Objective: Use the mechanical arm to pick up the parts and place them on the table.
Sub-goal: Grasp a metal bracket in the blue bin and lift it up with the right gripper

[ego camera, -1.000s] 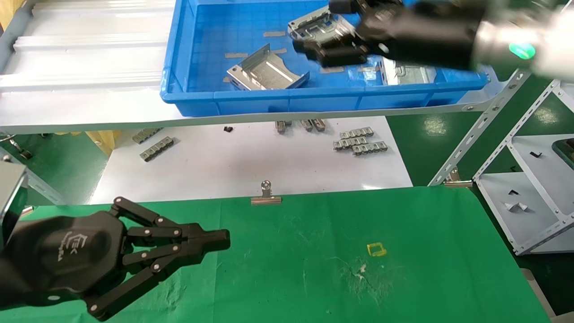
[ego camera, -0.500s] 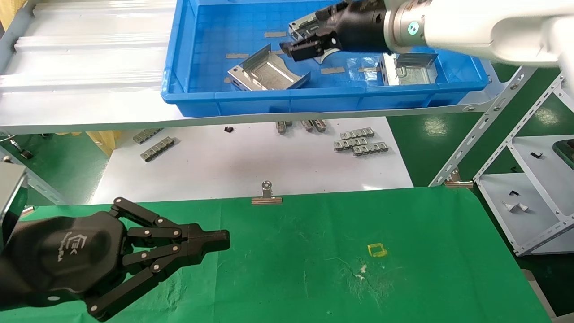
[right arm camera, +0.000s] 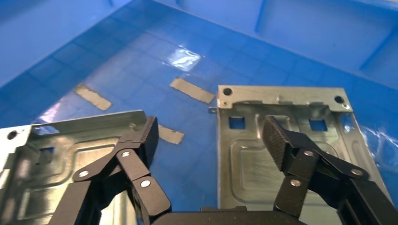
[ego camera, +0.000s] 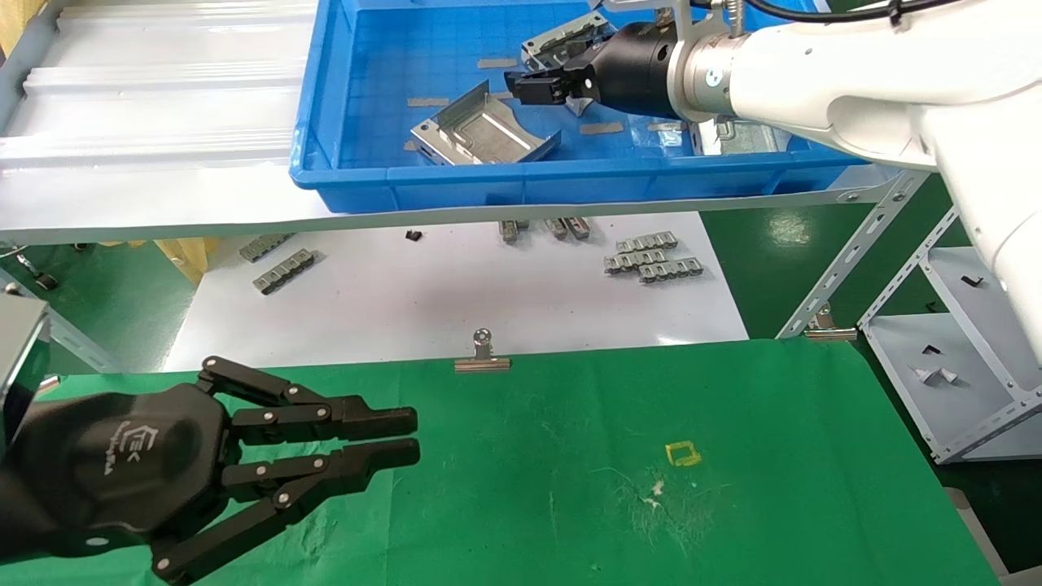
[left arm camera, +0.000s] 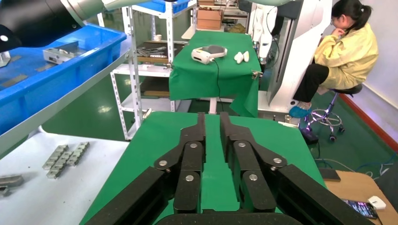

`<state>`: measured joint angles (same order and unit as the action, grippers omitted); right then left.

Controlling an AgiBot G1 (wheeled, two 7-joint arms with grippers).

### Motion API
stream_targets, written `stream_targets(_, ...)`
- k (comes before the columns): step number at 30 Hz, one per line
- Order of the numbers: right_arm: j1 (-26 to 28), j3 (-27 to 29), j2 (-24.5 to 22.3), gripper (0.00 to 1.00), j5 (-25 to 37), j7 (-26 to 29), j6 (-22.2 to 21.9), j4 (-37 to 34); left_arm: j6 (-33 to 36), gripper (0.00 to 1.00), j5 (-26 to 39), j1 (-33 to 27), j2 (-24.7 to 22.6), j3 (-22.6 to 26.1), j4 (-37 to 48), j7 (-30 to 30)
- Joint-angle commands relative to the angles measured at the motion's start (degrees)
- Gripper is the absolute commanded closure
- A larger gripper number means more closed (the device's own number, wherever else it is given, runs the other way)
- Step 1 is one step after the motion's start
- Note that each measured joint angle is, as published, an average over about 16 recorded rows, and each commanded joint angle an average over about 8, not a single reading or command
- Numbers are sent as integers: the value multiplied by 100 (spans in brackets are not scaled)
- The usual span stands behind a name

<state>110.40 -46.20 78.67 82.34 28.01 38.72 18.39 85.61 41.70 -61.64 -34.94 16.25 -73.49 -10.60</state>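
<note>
From the head view, the right gripper reaches into a blue bin that sits on a grey metal shelf, its tips over the parts. One part lies tilted near the bin's front wall, a second lies behind the gripper, and a third shows under the white arm. Below the shelf, a white sheet carries small grey clip strips. Nearer the robot lies the table in green cloth, with white scuffs, a yellow square outline and a binder clip at its far edge. The left gripper hovers high over the table's left side, its fingers slightly apart and holding nothing.

The left wrist view shows those fingers with a narrow gap over the green cloth. Beyond stand metal racks, another green-draped table and a seated person in yellow.

In the right wrist view the fingers are spread wide above the bin floor, one beside the flange of a part, the other over a flat part. Nothing is gripped.
</note>
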Motion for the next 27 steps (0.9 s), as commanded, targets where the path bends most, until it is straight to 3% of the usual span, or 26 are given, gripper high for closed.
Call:
stream_targets(1, -42, -180, 1, 100, -18, 239, -142, 115, 0, 0, -1, 0, 0, 1, 0, 0)
stream_targets(16, -50, -1433, -12, 100, -147, 1282, -952, 526, -3, 0, -5, -1, 3, 7, 0, 3)
stream_targets(27, -20, -2056, -28, 100, -287, 1353, -1236, 723, -5, 0, -8, -2, 5, 11, 0, 6)
